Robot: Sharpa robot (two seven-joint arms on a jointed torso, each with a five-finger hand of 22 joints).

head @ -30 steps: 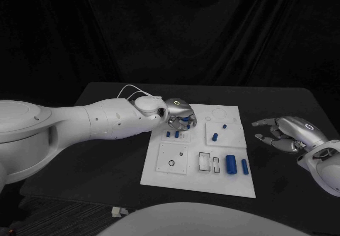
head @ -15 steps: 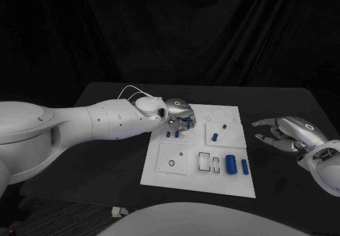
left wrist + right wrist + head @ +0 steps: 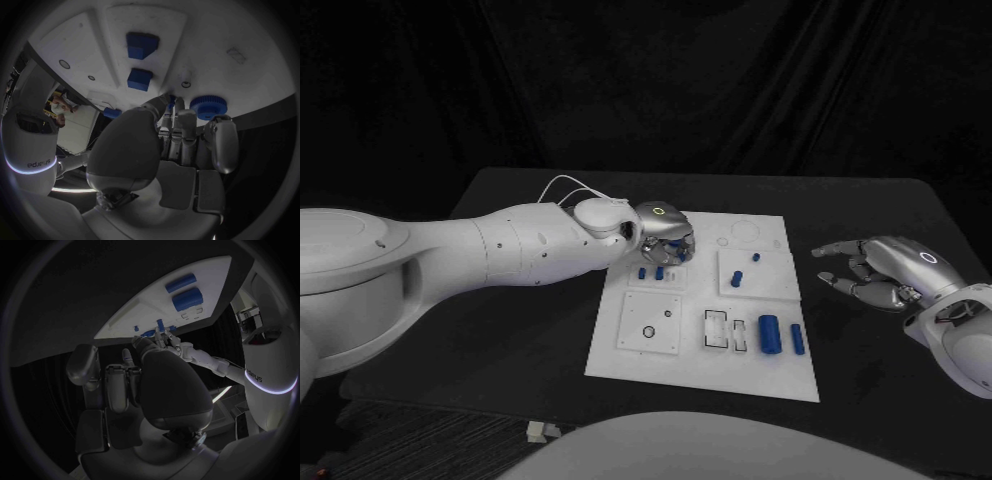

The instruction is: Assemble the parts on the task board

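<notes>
The white task board (image 3: 711,345) lies mid-table. My left hand (image 3: 664,233) hovers low over its far left corner, fingers curled down. In the left wrist view the fingertips (image 3: 177,106) close round a sliver of a small blue part (image 3: 171,100), with a blue gear (image 3: 208,106) just beside them on the board (image 3: 206,55). Two blue blocks (image 3: 142,45) stand further along. Two short blue pegs (image 3: 651,272) sit near the hand. My right hand (image 3: 884,270) floats off the board's right side, fingers apart and holding nothing.
A large blue cylinder (image 3: 769,333) and a thinner one (image 3: 798,339) lie at the board's near right; small blue pieces (image 3: 738,279) stand on the far right sub-plate. Black table (image 3: 516,300) surrounds the board. The right wrist view shows the board (image 3: 150,310) and the left hand (image 3: 156,340).
The left hand has shifted slightly over the board's far left corner, covering more of the blue under its fingers. The right hand has stayed put.
</notes>
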